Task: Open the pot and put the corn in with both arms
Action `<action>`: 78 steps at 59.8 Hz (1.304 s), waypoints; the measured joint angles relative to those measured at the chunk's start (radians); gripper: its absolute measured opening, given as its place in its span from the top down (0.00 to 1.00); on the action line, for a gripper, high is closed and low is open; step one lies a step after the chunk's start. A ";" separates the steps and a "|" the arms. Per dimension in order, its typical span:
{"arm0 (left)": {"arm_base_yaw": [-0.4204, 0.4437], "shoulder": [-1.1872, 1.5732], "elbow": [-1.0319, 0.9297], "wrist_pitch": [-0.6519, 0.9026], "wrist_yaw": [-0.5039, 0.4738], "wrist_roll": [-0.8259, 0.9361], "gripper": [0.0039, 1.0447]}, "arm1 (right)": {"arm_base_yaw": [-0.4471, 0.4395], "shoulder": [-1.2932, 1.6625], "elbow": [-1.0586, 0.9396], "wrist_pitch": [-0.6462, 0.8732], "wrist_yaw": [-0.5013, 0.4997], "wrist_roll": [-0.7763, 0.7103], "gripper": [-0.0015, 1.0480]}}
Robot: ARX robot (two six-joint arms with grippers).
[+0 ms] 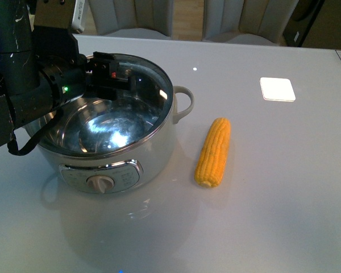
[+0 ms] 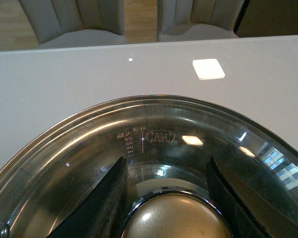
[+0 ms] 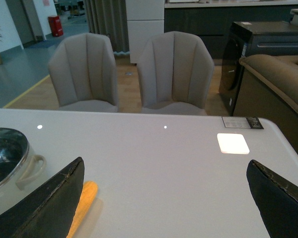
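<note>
The left gripper's (image 2: 166, 161) jaws stand close on either side of the beige knob (image 2: 174, 218) of the glass lid (image 2: 154, 119) and appear to pinch it, though the wrist view cuts the contact off at its edge. In the front view the lid still lies flat on the pot (image 1: 153, 153), and the step in hand is judged to be opening the pot. The right gripper (image 3: 165, 168) hovers with its jaws spread wide and empty above the counter (image 1: 273, 199). The corn (image 1: 213, 152) lies on the counter just beside the pot, on the handle side. Next, the lid needs to be carried clear of the rim, and the right arm needs to descend and close across the cob.
</note>
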 joint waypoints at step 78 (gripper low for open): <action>0.122 -0.312 -0.070 -0.129 0.012 0.053 0.60 | 0.000 0.000 0.000 0.000 0.000 0.000 0.08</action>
